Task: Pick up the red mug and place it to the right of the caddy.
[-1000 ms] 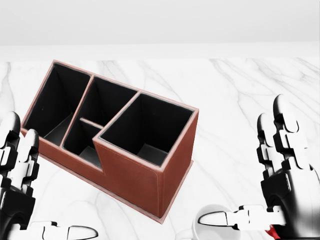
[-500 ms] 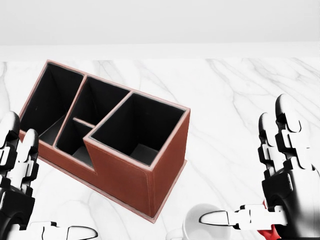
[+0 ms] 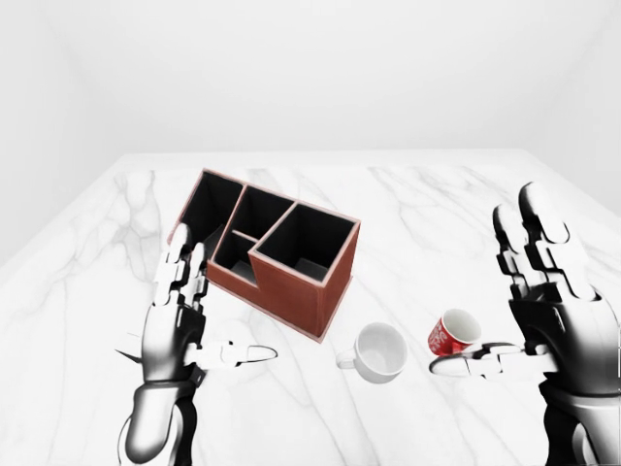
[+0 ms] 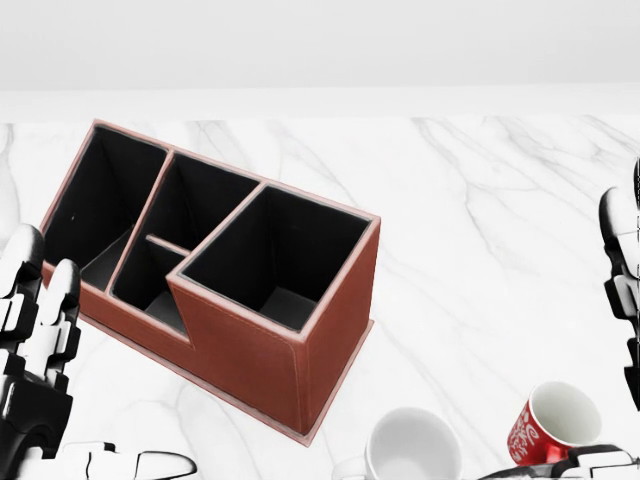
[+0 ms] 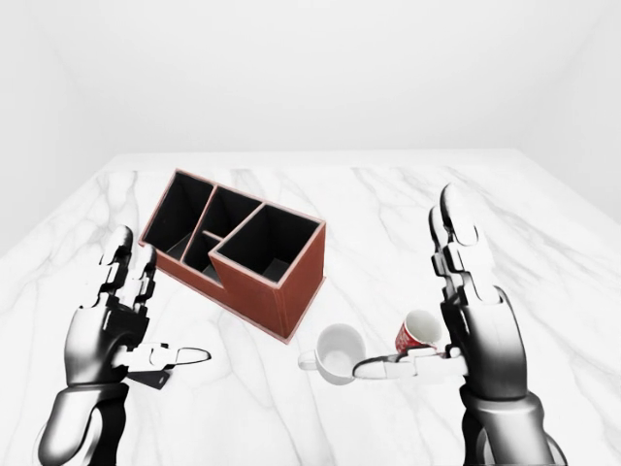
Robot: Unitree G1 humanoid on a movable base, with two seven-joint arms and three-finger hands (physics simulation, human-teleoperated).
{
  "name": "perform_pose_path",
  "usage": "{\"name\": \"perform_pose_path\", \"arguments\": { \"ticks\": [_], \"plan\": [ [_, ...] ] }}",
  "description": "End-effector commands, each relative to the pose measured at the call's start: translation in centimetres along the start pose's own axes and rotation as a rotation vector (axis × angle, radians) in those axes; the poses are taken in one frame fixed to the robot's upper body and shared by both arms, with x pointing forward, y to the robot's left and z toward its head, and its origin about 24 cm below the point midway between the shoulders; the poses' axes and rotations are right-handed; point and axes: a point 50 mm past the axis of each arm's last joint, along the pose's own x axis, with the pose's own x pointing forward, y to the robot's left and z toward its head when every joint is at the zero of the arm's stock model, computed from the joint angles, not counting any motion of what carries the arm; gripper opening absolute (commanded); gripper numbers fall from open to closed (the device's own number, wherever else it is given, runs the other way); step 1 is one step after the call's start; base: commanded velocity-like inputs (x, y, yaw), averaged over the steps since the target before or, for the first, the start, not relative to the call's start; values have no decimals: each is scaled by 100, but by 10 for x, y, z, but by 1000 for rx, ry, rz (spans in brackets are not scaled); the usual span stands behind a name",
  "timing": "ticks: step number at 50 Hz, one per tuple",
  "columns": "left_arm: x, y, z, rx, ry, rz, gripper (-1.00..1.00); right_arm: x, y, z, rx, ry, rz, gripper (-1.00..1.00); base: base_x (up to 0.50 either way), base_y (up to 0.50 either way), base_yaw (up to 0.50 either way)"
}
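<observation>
On my screens: one white marble-veined tabletop (image 3: 408, 194), wide and pale, under a plain white wall. One reddish-brown leather caddy (image 4: 250, 345) with black-lined compartments, a tall square section at its right end and lower divided sections to the left, standing skewed on the table left of centre in the head view. One plain white ceramic mug (image 3: 378, 351), upright, handle to its left, just off the caddy's lower right corner in the left-eye view. One small red mug (image 3: 452, 333) with white lettering on its side and a white interior, upright with its mouth facing up, just right of the white mug and apart from it, well clear of the caddy. My right hand (image 3: 543, 291), black and silver with three fingers, stands open beside the red mug with two fingers raised straight up and the thumb stretched out low under the mug's mouth; I cannot tell whether the thumb touches it. My left hand (image 3: 179, 320) hovers open and empty at the caddy's near left, fingers up, thumb pointing right
</observation>
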Motion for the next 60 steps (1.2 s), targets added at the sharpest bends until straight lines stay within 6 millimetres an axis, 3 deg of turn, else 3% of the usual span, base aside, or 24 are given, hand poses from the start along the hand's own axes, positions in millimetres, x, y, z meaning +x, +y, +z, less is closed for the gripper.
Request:
{"name": "perform_pose_path", "arguments": {
  "ticks": [1,5,15,24,32,48,60],
  "plan": [
    [0,-2,-2,-1,8,-6,100,-5,-25,40,-320,-106,63,100,0,0,0],
    [-2,0,3,-2,-7,-4,100,1,-30,25,-337,-35,68,100,0,0,0],
    [-4,2,8,-3,-27,0,100,11,-43,25,-449,-24,86,100,0,0,0],
    [-4,1,7,-5,-24,-4,100,21,-60,2,-478,90,79,100,0,0,0],
    [-3,1,6,-6,-22,-4,100,26,-67,-6,-505,135,88,100,0,0,0],
    [-4,3,10,-4,-36,0,100,17,-81,-9,-580,225,71,100,0,0,0],
    [-6,2,11,-5,-36,-2,100,13,-85,-32,-564,342,83,100,0,0,0]
  ]
}}
